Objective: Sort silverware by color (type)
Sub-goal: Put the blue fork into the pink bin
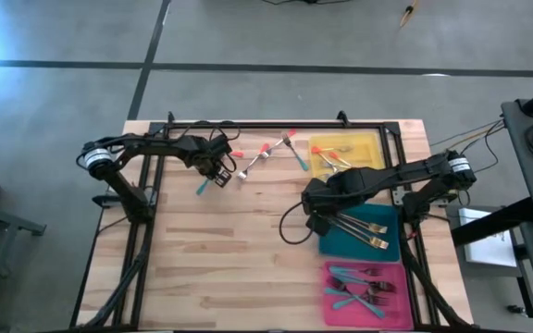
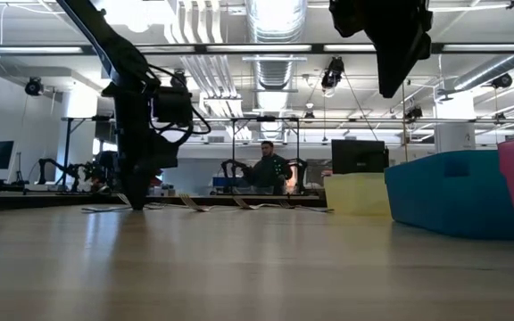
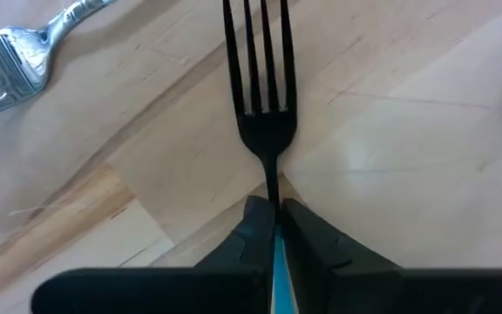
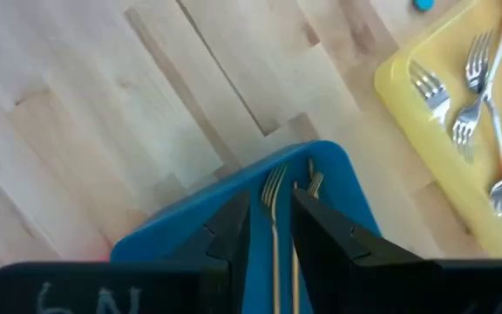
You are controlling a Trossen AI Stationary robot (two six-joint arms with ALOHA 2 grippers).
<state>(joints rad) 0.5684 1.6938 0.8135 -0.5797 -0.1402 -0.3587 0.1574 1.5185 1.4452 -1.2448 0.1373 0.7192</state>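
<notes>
Left end effector (image 3: 274,228) clenched on a teal-handled fork (image 3: 261,78) over the wooden counter (image 1: 220,259); right end effector (image 4: 271,228) parted above gold forks (image 4: 274,196) in the teal tray (image 1: 384,215). Beside it, the yellow tray (image 1: 368,146) holds forks; workshop room behind.

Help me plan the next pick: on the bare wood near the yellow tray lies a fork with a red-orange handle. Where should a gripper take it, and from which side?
Grip the red-orange-handled fork across its slim handle, about midway, coming straight down from above. It lies flat on the table, so only a top approach looks workable, with the fingers either side of the handle. Other forks lie close by, so keep clear of them.
</notes>
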